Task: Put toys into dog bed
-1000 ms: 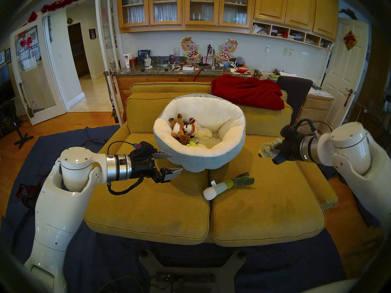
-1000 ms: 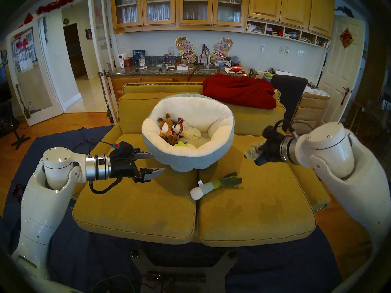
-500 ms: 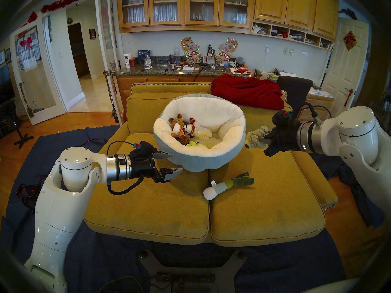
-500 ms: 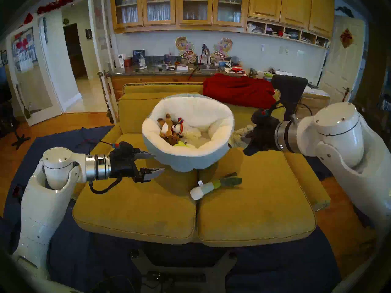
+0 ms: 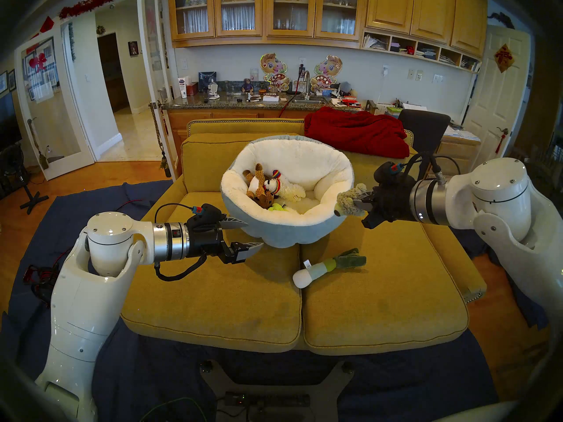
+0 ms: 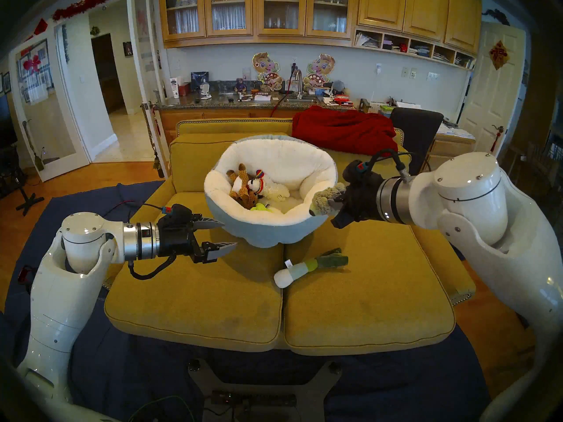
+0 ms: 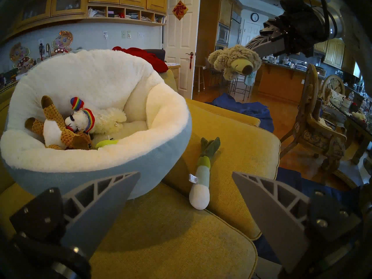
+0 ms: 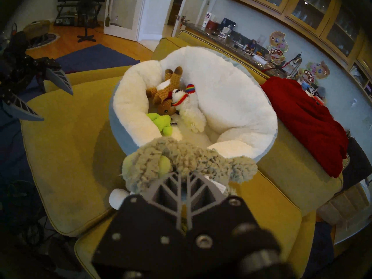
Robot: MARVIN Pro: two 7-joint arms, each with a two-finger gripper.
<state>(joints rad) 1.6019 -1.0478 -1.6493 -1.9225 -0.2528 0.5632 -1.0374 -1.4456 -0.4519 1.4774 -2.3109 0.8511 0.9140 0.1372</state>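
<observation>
Fuzzy grey-beige toy [image 5: 348,200] (curly pile) above fleecy bed rim [image 5: 332,185].

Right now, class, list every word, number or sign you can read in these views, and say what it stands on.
"福": gold character on the red diamond sign on the white door.
Too small to read: lotion bottle label, tag on the leek toy, wall clock face.
</observation>
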